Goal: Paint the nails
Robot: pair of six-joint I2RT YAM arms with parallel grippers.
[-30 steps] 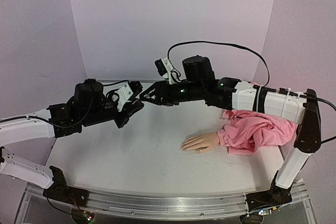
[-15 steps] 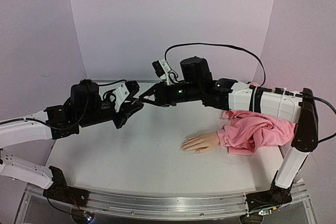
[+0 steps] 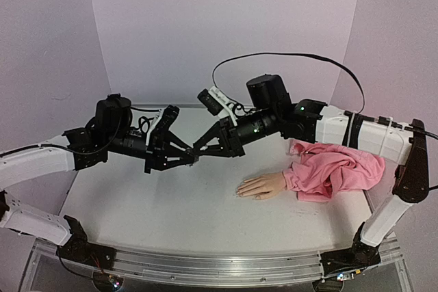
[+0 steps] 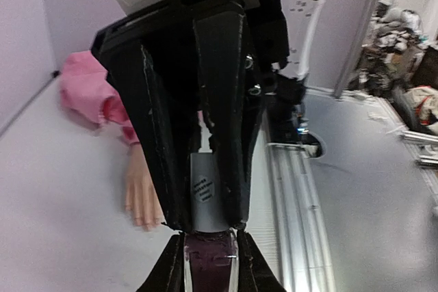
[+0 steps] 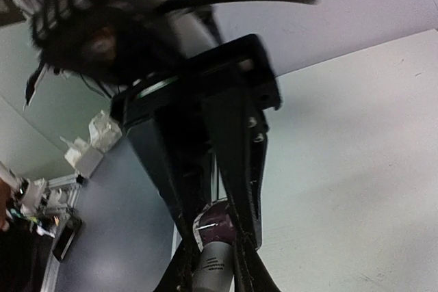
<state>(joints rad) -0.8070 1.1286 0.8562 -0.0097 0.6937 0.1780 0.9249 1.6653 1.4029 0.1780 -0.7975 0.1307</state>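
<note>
The black left gripper (image 3: 190, 158) has swung from aiming toward 2 o'clock to aiming toward 4 o'clock. The black right gripper (image 3: 199, 150) now slants toward 8 o'clock instead of 9. Their meeting point, where both clamp the small dark-purple polish bottle (image 4: 207, 259), has dropped toward 5 o'clock, closer to the white table (image 3: 171, 210).
</note>
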